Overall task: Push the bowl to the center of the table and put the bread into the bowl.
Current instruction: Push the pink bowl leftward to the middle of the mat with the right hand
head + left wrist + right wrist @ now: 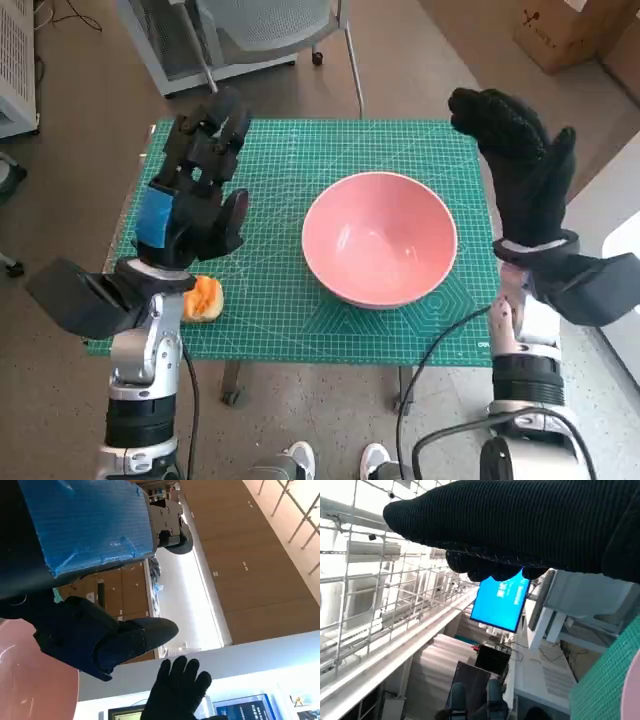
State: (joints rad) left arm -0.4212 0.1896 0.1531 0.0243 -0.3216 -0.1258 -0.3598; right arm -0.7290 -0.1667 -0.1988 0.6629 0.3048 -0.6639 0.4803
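A pink bowl sits empty on the green cutting mat, a little right of the table's middle. A large part of its side shows in the left wrist view. The orange-brown bread lies near the mat's front left corner, partly hidden under my left forearm. My left hand is raised above the mat's left side, fingers spread, holding nothing. My right hand in its black glove is lifted over the table's right edge, fingers apart and empty; the glove also shows in the left wrist view.
A grey chair stands behind the table. A cardboard box sits at the back right. A person's feet show below the table's front edge. A white unit stands at the far left.
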